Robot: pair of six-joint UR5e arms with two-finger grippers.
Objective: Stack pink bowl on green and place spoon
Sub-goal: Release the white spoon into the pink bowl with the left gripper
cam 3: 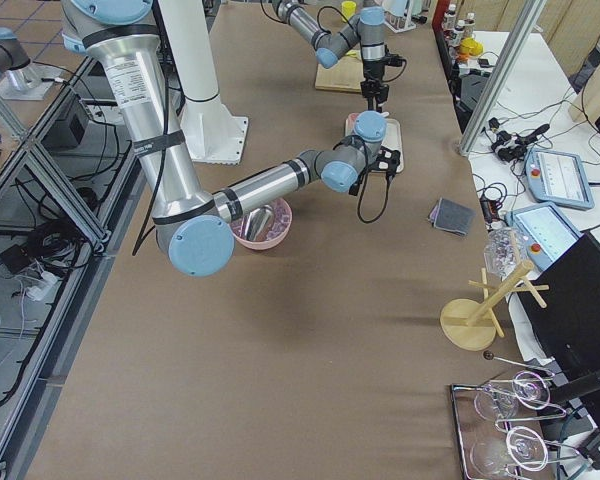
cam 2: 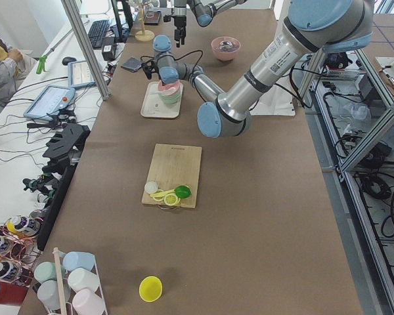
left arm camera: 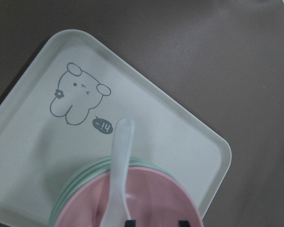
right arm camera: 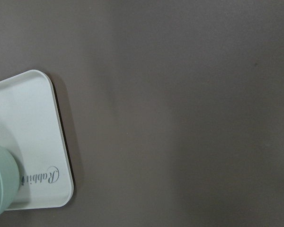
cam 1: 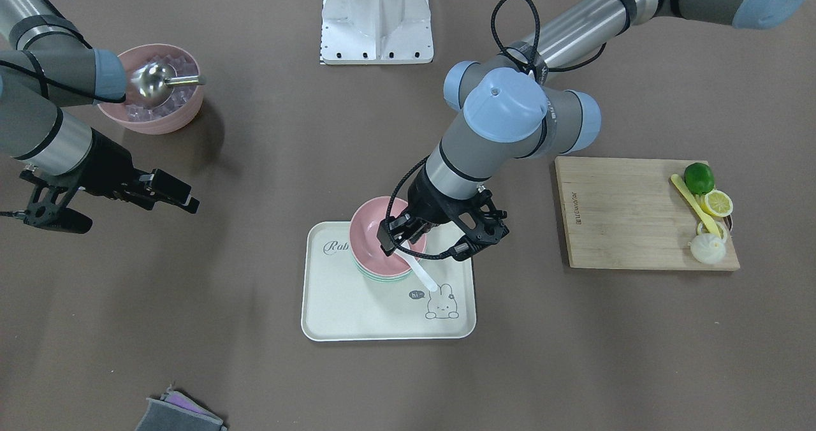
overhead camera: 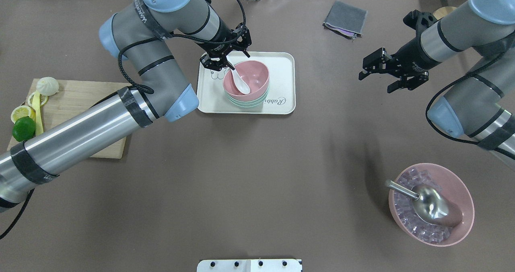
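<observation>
A pink bowl [overhead camera: 254, 74] sits nested on the green bowls [overhead camera: 247, 102] on the cream rabbit tray [overhead camera: 281, 62]. A white spoon [overhead camera: 241, 83] lies in the pink bowl with its handle leaning out over the rim toward the rabbit print [left arm camera: 118, 161]. My left gripper [overhead camera: 227, 60] hovers just over the spoon's handle with its jaws apart, one finger [left arm camera: 129, 221] next to the spoon. In the front view the pink bowl [cam 1: 373, 227], the spoon [cam 1: 422, 273] and the left gripper [cam 1: 424, 251] show the same. My right gripper [overhead camera: 378, 75] is open and empty, well to the right of the tray.
A large pink bowl of ice with a metal scoop [overhead camera: 430, 203] stands near the robot's right. A wooden cutting board [overhead camera: 80, 103] with lime, lemon slices and a garlic bulb lies on the left. A grey cloth [overhead camera: 345, 19] lies at the far edge.
</observation>
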